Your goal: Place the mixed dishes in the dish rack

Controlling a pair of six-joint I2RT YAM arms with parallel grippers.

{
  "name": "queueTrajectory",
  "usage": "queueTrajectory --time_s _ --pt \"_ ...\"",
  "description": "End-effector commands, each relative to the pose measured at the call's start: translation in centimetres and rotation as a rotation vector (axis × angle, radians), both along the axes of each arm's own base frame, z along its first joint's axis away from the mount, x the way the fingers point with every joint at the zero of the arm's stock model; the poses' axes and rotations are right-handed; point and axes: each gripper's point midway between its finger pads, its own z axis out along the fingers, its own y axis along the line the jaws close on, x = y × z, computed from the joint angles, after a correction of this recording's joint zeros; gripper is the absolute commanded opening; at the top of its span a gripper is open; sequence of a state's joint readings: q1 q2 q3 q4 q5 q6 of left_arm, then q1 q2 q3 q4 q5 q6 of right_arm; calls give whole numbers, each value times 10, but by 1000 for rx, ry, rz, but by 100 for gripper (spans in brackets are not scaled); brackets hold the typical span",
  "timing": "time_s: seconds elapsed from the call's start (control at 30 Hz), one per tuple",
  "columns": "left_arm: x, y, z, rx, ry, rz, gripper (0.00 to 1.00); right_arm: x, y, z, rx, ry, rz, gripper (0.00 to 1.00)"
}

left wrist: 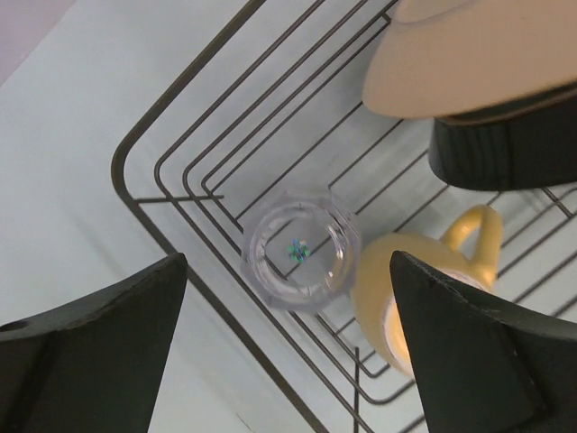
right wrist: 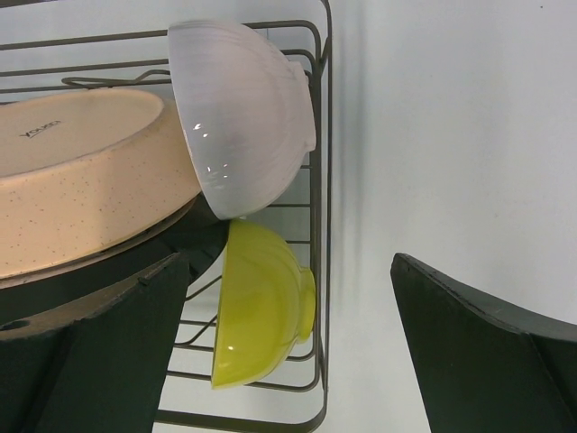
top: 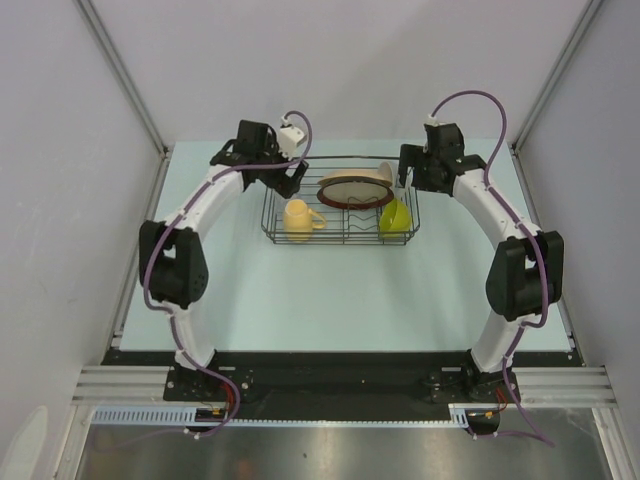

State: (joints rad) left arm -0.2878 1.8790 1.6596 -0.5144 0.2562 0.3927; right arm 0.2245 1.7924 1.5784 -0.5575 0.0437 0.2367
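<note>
Clear drinking glass (left wrist: 300,250) sits upright in the dish rack (left wrist: 135,194) corner next to the mug (left wrist: 406,307), axis vertical, centred below my left fingers (left wrist: 108,352), which are wide apart and empty. Right fingers (right wrist: 487,352) also apart, astride the rack's right rim near the lime-green bowl (right wrist: 261,316). Plates (right wrist: 81,171) cut off, pattern unreadable.

Table (top: 330,290): pale mint top, matte, evenly lit, with only faint shadows. Plain off-white panels enclose it on three sides: far wall (top: 340,60), left wall (top: 60,180), right wall (top: 600,200). An aluminium left post (top: 122,70) and right post (top: 559,70) rise at the far corners. A black strip (top: 340,365) runs along the table's near edge. A slotted aluminium rail (top: 120,385) lies just nearer. Nearest of all, a brushed metal sheet (top: 340,455) shows dull reflections.
</note>
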Motion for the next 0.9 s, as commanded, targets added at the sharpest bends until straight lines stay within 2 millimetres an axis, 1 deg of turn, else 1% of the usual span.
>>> queueTrajectory --time_s 0.0,0.03,0.1,0.13,0.23,0.27,0.33,0.5,0.67,0.77,0.87 --pt "39 -12 24 4 -110 -32 100 4 3 5 37 -4 -8 100" --pt "43 -14 15 8 -98 -37 100 4 5 4 40 0 -9 100" --pt "48 -17 13 1 -108 -41 100 2 6 1 44 14 -5 100" --pt "50 -18 9 0 -105 -46 100 2 7 1 44 17 -2 100" --pt "55 -24 9 -22 -108 -54 100 1 10 -2 41 26 0 100" --pt "55 -27 4 -26 -95 -64 100 1 10 -2 39 27 2 100" --pt "57 -32 6 -33 -99 -74 100 0 9 -2 39 30 -1 100" --pt "53 -45 4 -38 -96 -106 100 -1 11 -4 42 32 0 100" --pt "47 -56 -4 -29 -77 -129 100 0 12 -8 47 33 4 100" --pt "42 -62 -9 -25 -60 -143 100 1 11 -8 49 29 0 100" --pt "40 -64 -14 -19 -55 -145 100 4 11 -9 52 23 -2 100"
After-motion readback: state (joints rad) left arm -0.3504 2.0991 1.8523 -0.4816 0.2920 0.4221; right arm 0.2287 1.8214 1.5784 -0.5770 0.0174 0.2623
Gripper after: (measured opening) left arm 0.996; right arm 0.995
